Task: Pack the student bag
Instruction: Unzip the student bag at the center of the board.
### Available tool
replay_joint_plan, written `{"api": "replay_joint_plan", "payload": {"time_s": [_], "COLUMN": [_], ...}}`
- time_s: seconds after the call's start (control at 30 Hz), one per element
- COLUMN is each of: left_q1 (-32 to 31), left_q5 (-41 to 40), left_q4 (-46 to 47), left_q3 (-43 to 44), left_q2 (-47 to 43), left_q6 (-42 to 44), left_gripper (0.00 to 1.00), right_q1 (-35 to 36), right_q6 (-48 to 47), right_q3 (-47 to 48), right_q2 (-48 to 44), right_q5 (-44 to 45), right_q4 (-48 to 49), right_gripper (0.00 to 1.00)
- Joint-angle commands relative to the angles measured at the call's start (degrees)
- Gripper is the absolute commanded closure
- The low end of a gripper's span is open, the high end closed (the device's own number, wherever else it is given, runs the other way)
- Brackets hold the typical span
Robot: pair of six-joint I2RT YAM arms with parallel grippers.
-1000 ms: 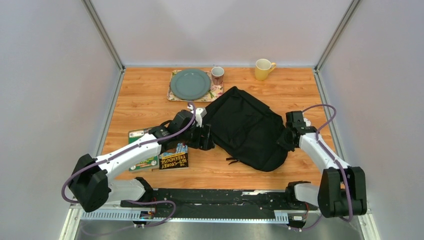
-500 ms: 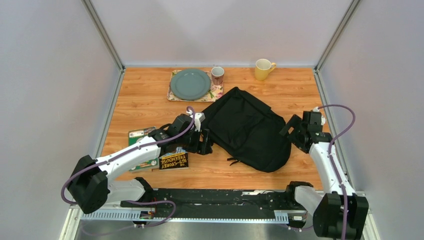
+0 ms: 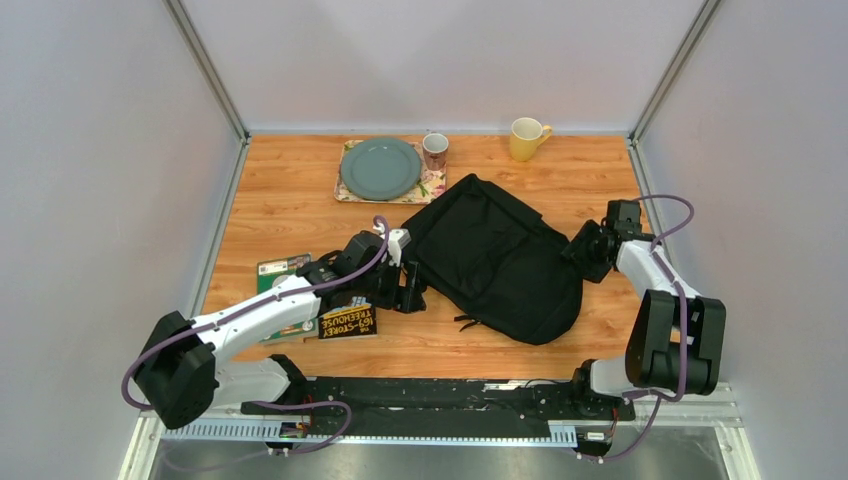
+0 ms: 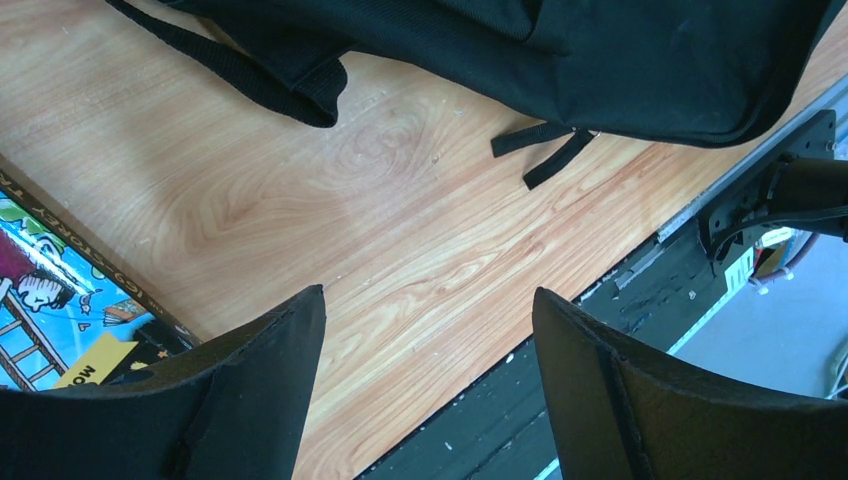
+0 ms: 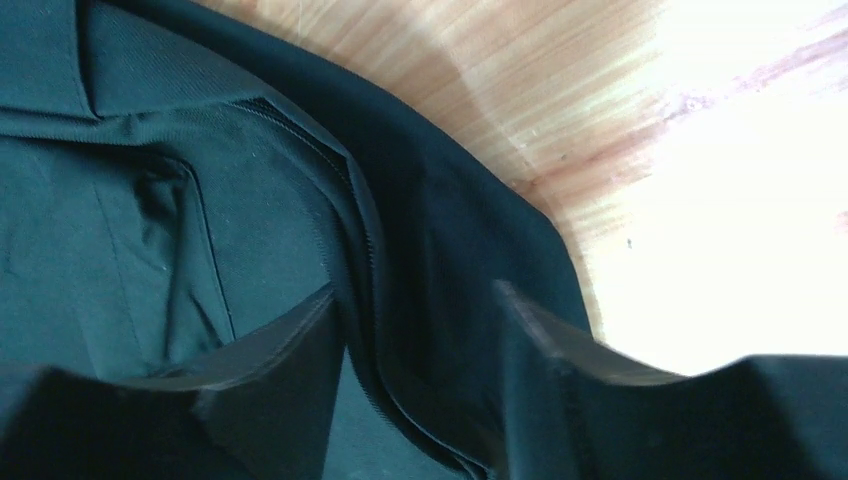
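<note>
Top view: the student bag (image 3: 495, 255) lies flat on the table (image 3: 290, 200) between the claws, with the left gripper (image 3: 408, 285) just beside the bag's left edge and the right gripper (image 3: 583, 250) at the bag's right edge. Only the left wrist view shows its jaws spread wide over bare wood, empty, a bag strap (image 4: 300, 75) beyond them. Only the right wrist view shows its fingers (image 5: 280, 340) parted directly above the bag's seam (image 5: 360, 230), nothing clamped

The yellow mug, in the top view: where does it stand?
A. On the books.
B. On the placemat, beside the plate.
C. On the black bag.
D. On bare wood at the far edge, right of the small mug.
D: the yellow mug stands on the bare table by the back wall, right of the small mug.
</note>
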Motion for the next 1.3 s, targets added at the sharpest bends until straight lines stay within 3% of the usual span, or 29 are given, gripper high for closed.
{"api": "replay_joint_plan", "payload": {"time_s": [0.0, 0.03, 0.13, 0.27, 0.3, 0.4, 0.53, 0.7, 1.03, 1.27], "left_q1": [0.02, 0.11, 0.02, 0.11, 0.11, 0.20, 0.37, 0.81, 0.82, 0.81], "left_q5": [1.20, 1.20, 0.68, 0.24, -0.11, -3.19, -4.34, -2.49, -1.61, -2.14], "left_q4": [1.42, 1.34, 1.60, 1.86, 2.12, 3.00, 7.65, 24.25, 42.37, 55.55], "left_q3": [-0.47, -0.47, -0.56, -0.04, 0.05, -0.21, -1.08, -6.09, -11.37, -10.32], "left_q2": [-0.79, -0.70, -0.18, 1.23, 1.49, 2.63, 4.04, 4.39, 14.40, 23.46], "left_q6": [-0.74, -0.56, -0.30, -0.03, -0.21, -0.73, -3.46, -12.22, -21.47, -24.73], "left_gripper": [0.17, 0.17, 0.17, 0.17, 0.17, 0.16, 0.16, 0.14, 0.14, 0.15], "right_q1": [-0.65, -0.65, -0.13, 5.13, 8.11, 14.79, 15.34, 16.05, 16.13, 16.13], "right_q6": [-1.08, -1.52, -2.05, -4.42, -4.69, -3.73, -3.63, -3.90, -3.02, -3.11], "right_q3": [0.85, 0.94, 0.59, 1.29, 1.29, -0.55, -4.07, -5.04, -3.37, -5.30], "right_q2": [1.59, 1.16, -3.12, -9.63, -10.87, -15.09, -14.67, -11.94, -11.23, -13.60], "right_q5": [-5.62, -6.33, -5.91, 4.27, 11.17, 20.09, 14.14, 15.28, 10.45, 7.19], "right_q4": [5.04, 5.12, 5.21, 1.52, 0.12, -0.51, 1.07, 0.72, 0.20, 0.02], "right_gripper": [0.51, 0.70, 1.00, 1.00, 1.00, 1.00, 1.00, 1.00, 0.96, 0.95]}}
